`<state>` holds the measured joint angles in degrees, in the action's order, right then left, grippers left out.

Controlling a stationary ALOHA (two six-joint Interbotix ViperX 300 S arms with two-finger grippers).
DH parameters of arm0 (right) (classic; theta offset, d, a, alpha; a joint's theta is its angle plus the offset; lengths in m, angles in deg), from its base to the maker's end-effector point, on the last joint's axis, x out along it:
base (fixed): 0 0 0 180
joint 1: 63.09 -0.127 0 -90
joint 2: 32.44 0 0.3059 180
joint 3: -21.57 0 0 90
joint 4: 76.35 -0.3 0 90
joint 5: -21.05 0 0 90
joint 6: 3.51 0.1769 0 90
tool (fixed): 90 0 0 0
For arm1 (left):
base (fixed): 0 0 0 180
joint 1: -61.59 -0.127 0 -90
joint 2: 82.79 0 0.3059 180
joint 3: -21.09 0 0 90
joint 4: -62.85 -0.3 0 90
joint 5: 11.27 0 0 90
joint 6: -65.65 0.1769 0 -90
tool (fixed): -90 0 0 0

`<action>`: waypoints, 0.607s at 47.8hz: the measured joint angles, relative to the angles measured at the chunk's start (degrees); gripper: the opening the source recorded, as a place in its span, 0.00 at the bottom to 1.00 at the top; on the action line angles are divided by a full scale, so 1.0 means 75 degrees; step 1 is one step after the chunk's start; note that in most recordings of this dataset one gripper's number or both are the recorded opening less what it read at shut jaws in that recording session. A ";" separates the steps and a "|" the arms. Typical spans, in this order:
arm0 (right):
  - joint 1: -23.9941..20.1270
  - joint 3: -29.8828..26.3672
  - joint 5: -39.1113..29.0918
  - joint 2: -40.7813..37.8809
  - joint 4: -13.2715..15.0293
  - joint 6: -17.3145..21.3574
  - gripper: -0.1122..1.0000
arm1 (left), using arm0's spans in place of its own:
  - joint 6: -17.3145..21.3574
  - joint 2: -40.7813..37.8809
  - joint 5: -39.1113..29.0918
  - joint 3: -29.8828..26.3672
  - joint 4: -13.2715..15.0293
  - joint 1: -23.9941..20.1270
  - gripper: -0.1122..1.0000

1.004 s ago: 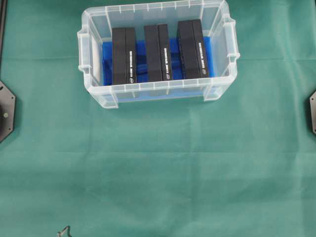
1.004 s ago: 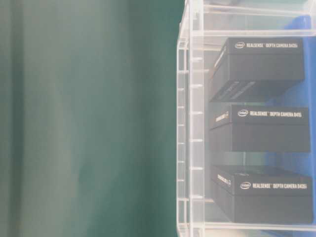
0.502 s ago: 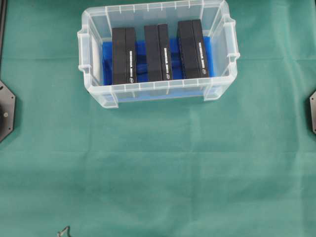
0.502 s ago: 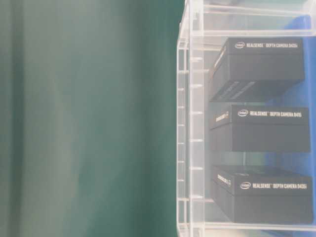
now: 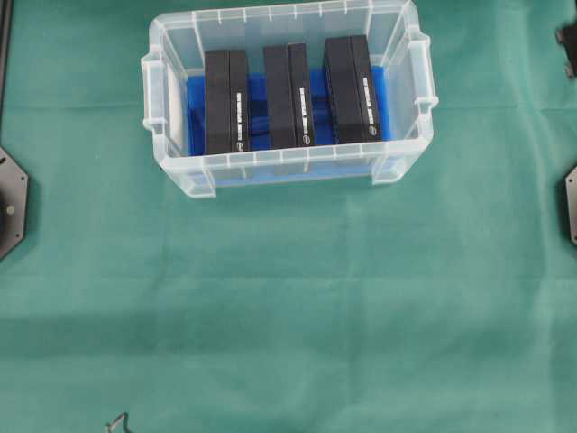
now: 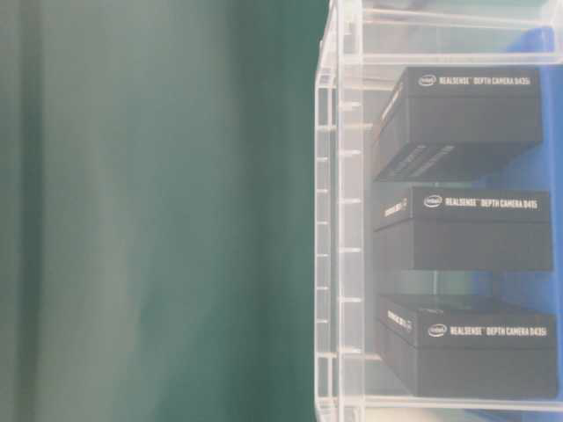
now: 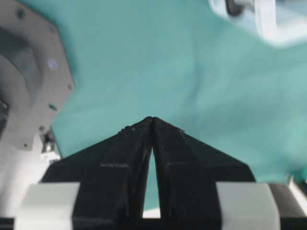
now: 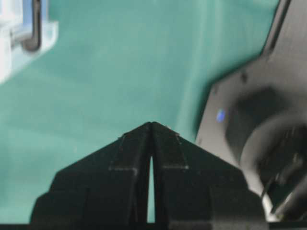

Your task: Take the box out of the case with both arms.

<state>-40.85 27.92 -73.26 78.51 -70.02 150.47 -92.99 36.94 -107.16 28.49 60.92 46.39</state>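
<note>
While both arms sit out at the table's edges, the case rests at the far centre of the green cloth with all 3 black boxes inside on its blue liner. Left box, middle box and right box stand on edge, side by side with gaps between them, long axes running front to back across the case's short dimension. The left gripper shows fingertips pressed together, nothing between them; a corner of the case appears up and to the right of it, well apart. The right gripper is likewise pinched closed and empty, with the case rim up and to its left, well apart. Overhead, only a dark sliver of the right arm shows at the upper right edge. Judgement: neither arm is clearly nearer; which box is the target cannot be told. Grasping across a box's narrow width means jaws must open first and straddle it from the 2 long ends or sides.
</note>
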 measured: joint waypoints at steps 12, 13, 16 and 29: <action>0.1406 -0.0234 0.0434 -0.0398 0.0012 -0.0785 0.11 | 0.1277 -0.0305 0.0000 -0.0129 0.0012 -0.1512 0.11; 0.1453 -0.0234 0.0457 -0.0410 0.0012 -0.0785 0.11 | 0.1336 -0.0340 -0.0012 -0.0141 0.0023 -0.1559 0.11; 0.1488 -0.0234 0.0504 -0.0422 0.0012 -0.0785 0.11 | 0.1523 -0.0434 -0.0012 -0.0176 0.0047 -0.1582 0.11; 0.1477 -0.0141 0.0527 -0.0340 0.0000 -0.0785 0.11 | 0.1594 -0.0492 -0.0023 -0.0187 0.0082 -0.1594 0.11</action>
<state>-29.78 26.86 -69.31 75.96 -70.02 144.59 -81.04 33.25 -107.33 27.08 61.53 34.43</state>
